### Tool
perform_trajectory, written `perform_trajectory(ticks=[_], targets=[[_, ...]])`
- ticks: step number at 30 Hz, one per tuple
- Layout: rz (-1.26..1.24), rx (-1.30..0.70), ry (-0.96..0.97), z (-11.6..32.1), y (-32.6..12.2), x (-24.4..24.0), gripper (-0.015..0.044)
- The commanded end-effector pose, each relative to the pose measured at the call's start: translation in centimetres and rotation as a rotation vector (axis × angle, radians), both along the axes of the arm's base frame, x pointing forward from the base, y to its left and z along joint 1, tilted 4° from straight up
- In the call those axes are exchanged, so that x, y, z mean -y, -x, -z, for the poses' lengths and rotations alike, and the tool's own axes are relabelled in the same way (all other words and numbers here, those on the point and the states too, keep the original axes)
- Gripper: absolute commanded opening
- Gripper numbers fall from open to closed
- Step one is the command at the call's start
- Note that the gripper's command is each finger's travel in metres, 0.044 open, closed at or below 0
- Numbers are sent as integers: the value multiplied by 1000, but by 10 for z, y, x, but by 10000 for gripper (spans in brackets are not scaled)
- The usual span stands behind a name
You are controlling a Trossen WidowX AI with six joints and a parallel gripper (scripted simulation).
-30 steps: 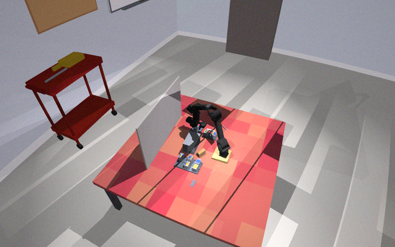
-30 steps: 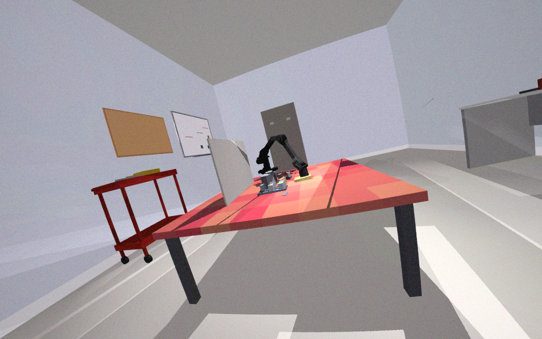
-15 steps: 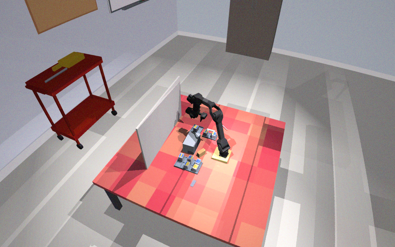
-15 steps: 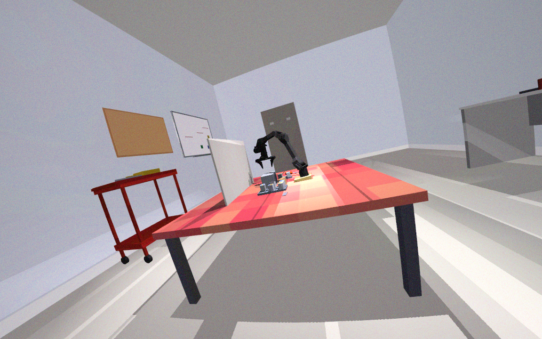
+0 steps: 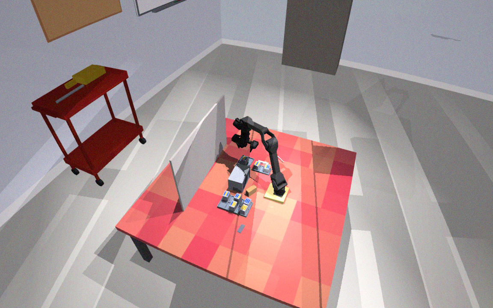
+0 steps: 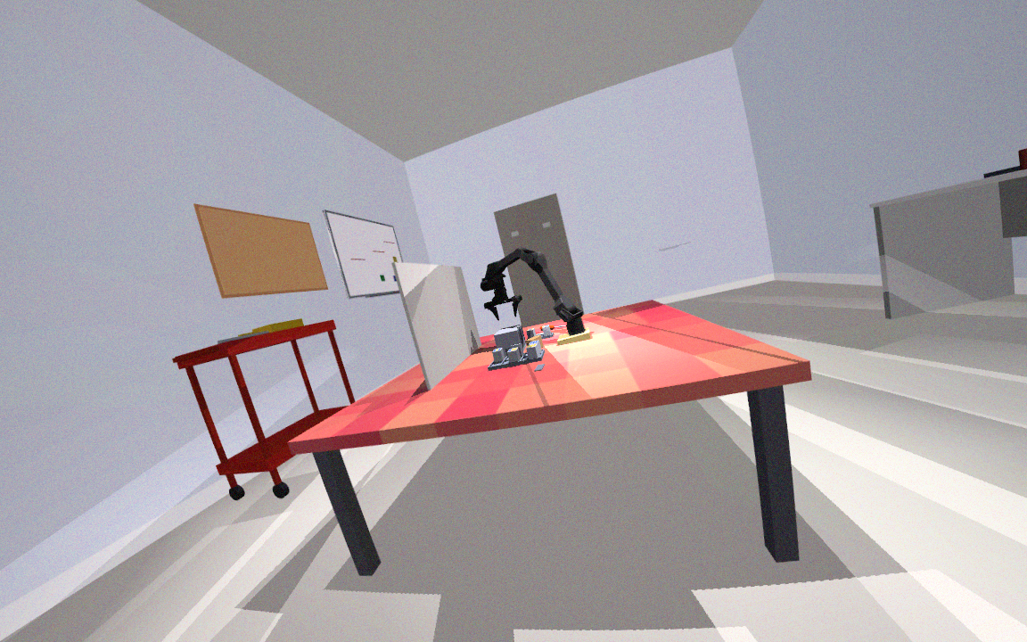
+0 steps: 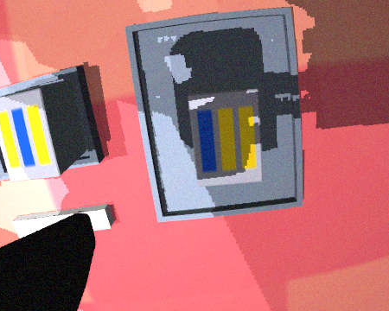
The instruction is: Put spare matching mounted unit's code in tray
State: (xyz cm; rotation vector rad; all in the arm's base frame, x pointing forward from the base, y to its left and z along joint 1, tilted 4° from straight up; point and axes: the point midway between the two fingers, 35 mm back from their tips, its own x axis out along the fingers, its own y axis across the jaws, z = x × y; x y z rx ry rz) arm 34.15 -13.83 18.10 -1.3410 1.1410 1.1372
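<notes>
My gripper is open and empty, its fingers wide apart above the grey tray. A spare with blue, yellow, yellow stripes lies inside the tray, clear of both fingers. A large grey box stands beside the tray; no code on it shows in these views. A small rack holds two striped blocks; one block shows yellow, blue, yellow. A larger rack holds several striped spares.
A tall pale partition stands along one side of the grey box. A tan block lies between the box and the arm base. A flat grey piece lies in front of the larger rack. A white piece lies near the tray.
</notes>
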Motion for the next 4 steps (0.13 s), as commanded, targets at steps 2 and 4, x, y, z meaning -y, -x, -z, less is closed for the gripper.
perform_trajectory(ticks=[2, 4], targets=[[0, 2, 1, 0, 0, 0, 440], [0, 2, 1, 0, 0, 0, 440]])
